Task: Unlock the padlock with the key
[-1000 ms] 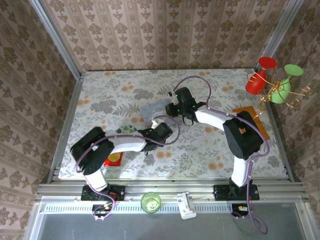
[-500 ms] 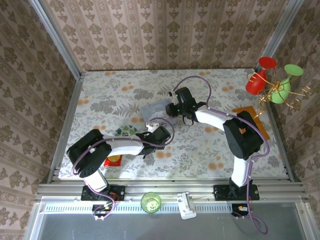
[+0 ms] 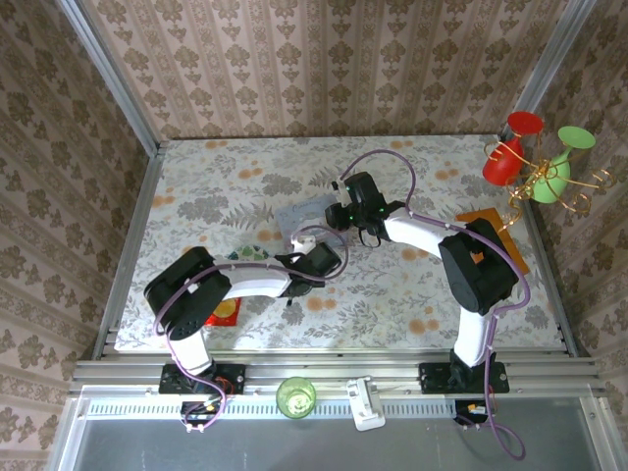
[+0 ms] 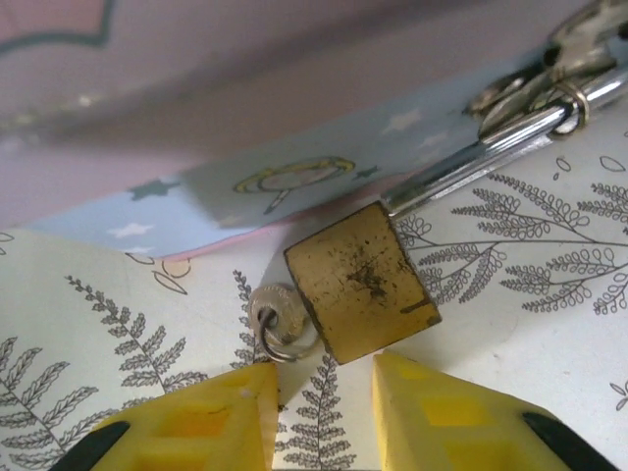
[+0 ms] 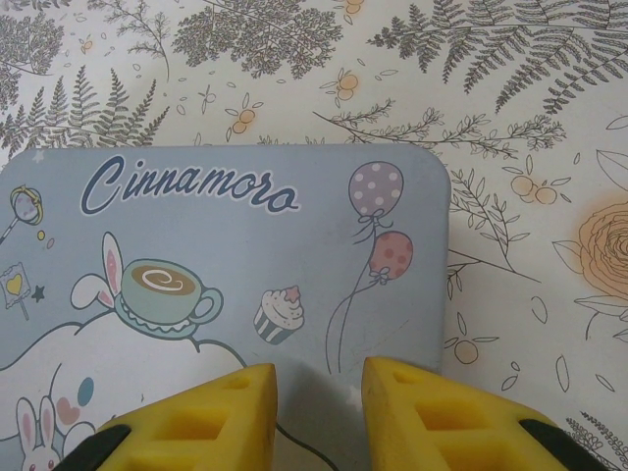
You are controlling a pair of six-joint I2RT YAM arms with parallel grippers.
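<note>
Against the frame half a second earlier, the left arm [image 3: 245, 280] has shifted slightly right in the overhead view, roughly back to its pose of a second ago; the right arm [image 3: 422, 235] holds the same pose over the pale blue tin [image 5: 245, 245]. The padlock [image 4: 361, 282] lies flat on the desk [image 3: 196, 186], just beside the tin's edge. In the left wrist view its long axis runs diagonally. The brass body is at the lower left and the shackle [image 4: 471, 162] points to the upper right, ending at a small metal cluster too blurred to identify. The key [image 4: 275, 316] lies on its ring at the body's lower-left corner, touching or nearly touching it. The left gripper [image 4: 324, 412] sits just short of the padlock and key, its fingers narrowly spread with bare desk between them. The right gripper [image 5: 319, 407] is over the tin lid, its fingers likewise narrowly apart and pinching nothing visible.
</note>
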